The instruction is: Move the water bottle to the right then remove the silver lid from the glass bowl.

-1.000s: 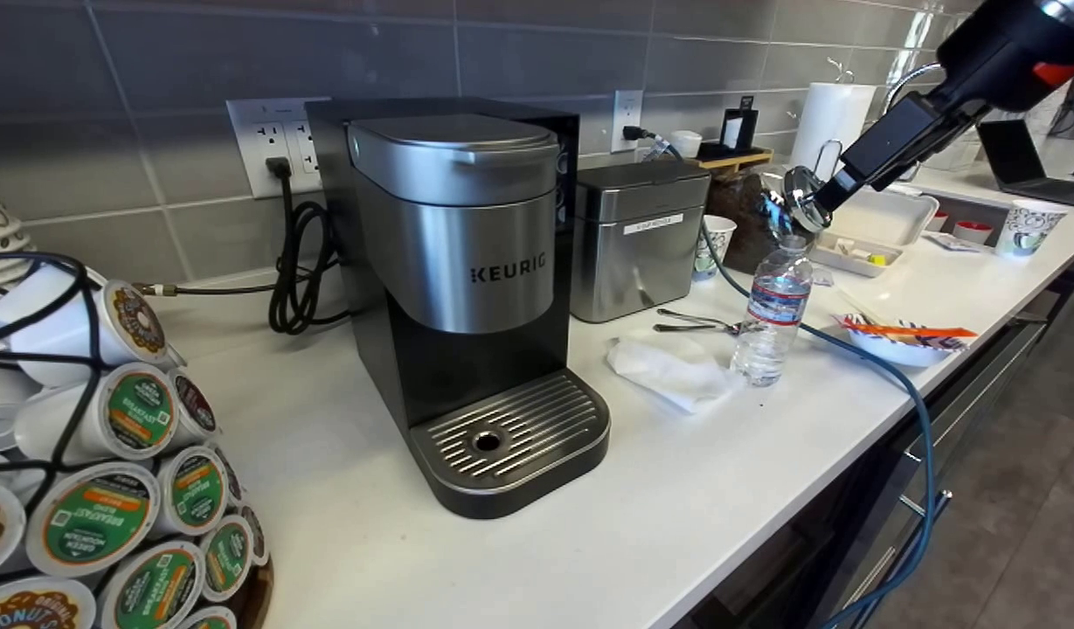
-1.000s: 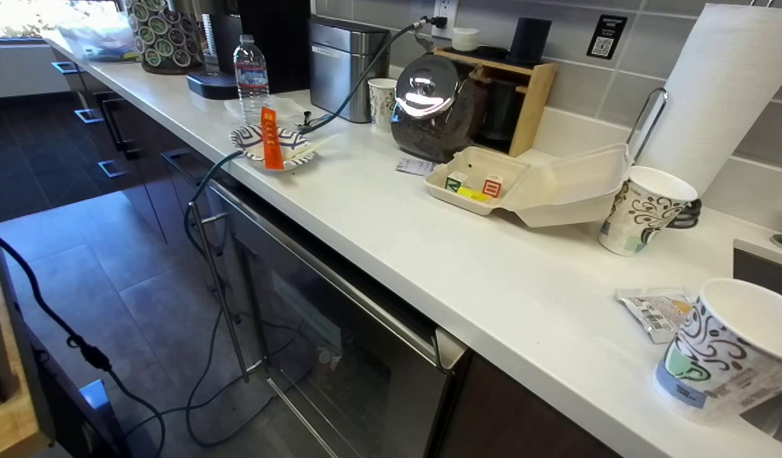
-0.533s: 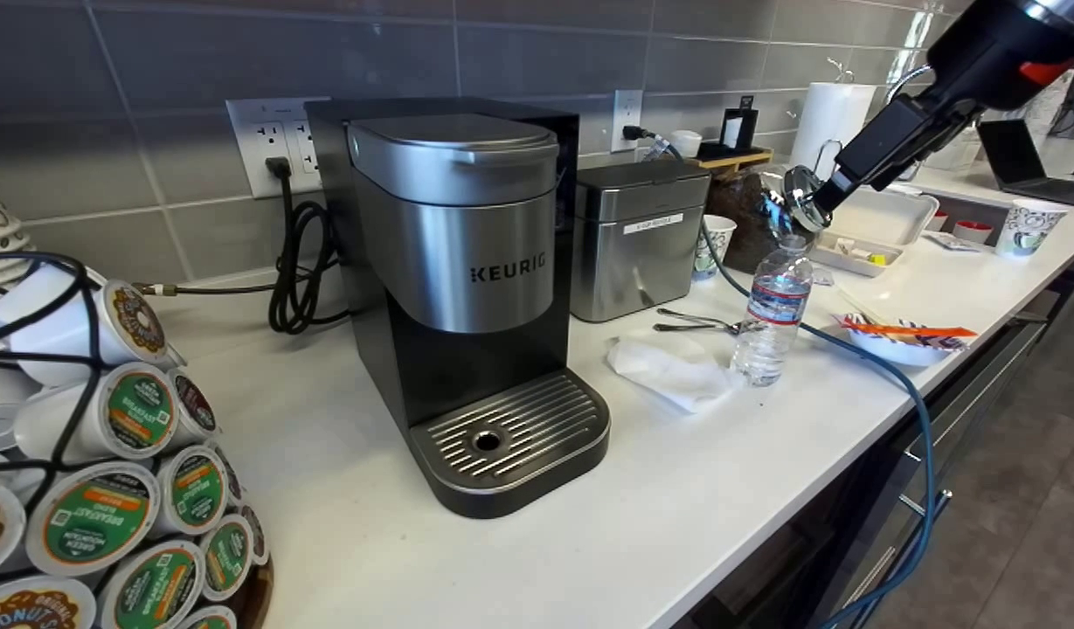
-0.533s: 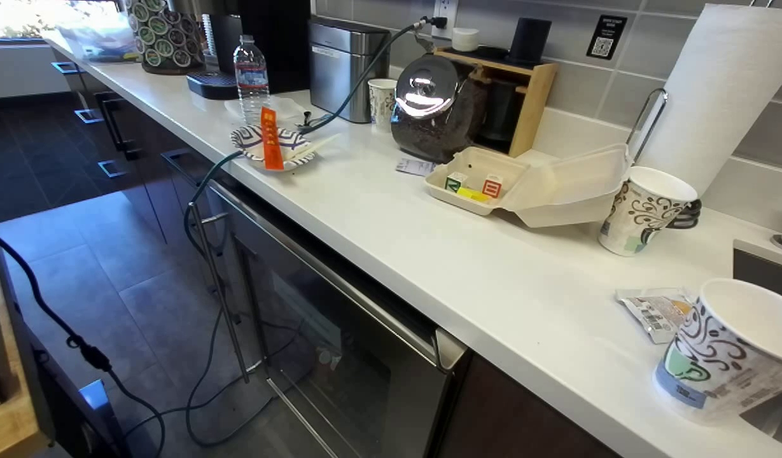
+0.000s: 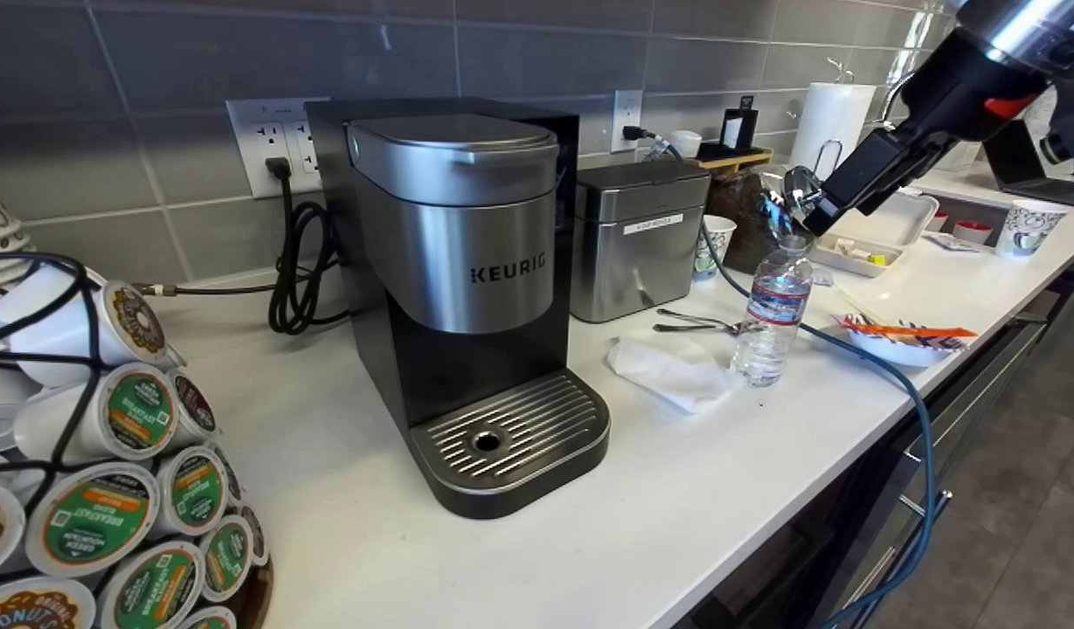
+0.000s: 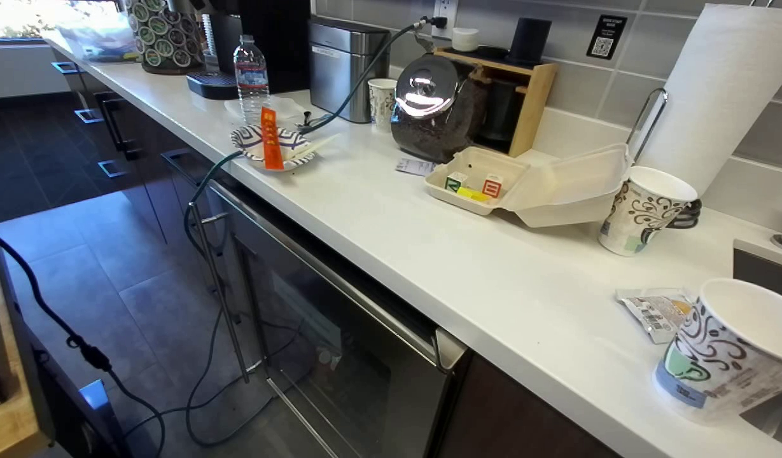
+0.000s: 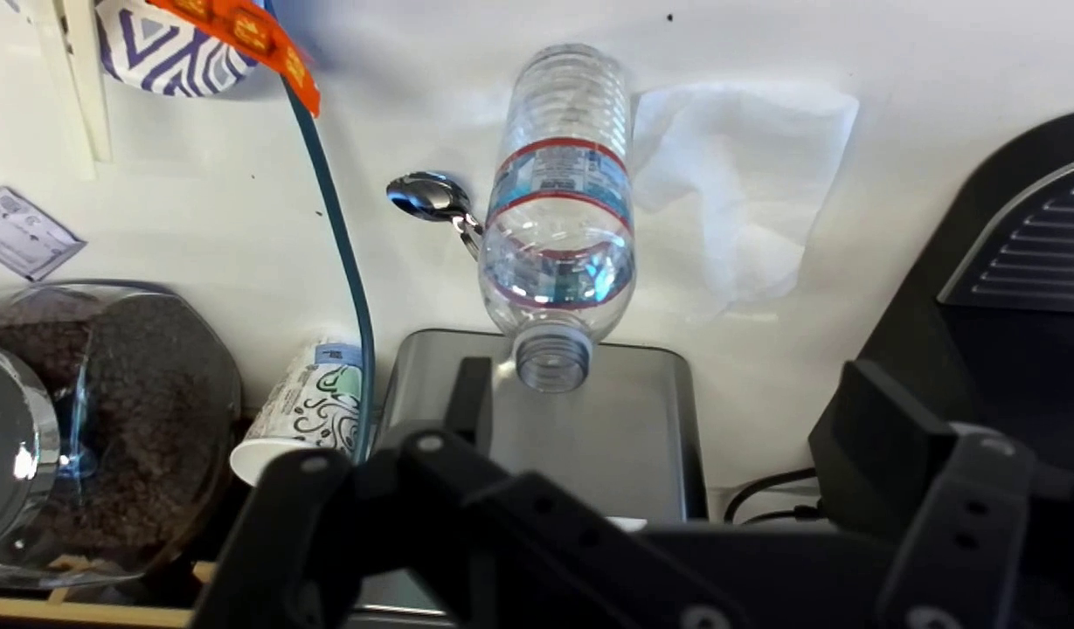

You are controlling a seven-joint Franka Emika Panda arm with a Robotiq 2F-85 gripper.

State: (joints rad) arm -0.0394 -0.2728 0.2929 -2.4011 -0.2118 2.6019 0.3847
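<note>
The clear water bottle stands upright on the counter in both exterior views [image 5: 774, 301] [image 6: 252, 79]. In the wrist view the bottle [image 7: 561, 192] shows a threaded mouth that looks uncapped. My gripper [image 5: 829, 212] is open and empty, just above and behind the bottle top. In the wrist view the gripper [image 7: 676, 406] has its fingers wide apart, with the bottle mouth ahead of them, nearer the left finger. The silver lid [image 6: 427, 88] sits tilted on the glass bowl [image 6: 429, 137], which holds dark brown contents. The lid [image 7: 12, 445] and bowl [image 7: 152, 411] show at the wrist view's left.
A coffee machine [image 5: 467, 262] and a metal box [image 5: 641, 253] stand beside the bottle. A napkin [image 7: 746, 192], a spoon [image 7: 427, 194] and a blue cable [image 7: 336, 210] lie around it. A paper bowl [image 6: 273, 146], paper cup [image 6: 382, 105] and food container [image 6: 473, 181] are nearby.
My gripper has moved lower and a little left in an exterior view, closer to the bottle top, and its arm has tilted. The bottle, lid and bowl have not moved.
</note>
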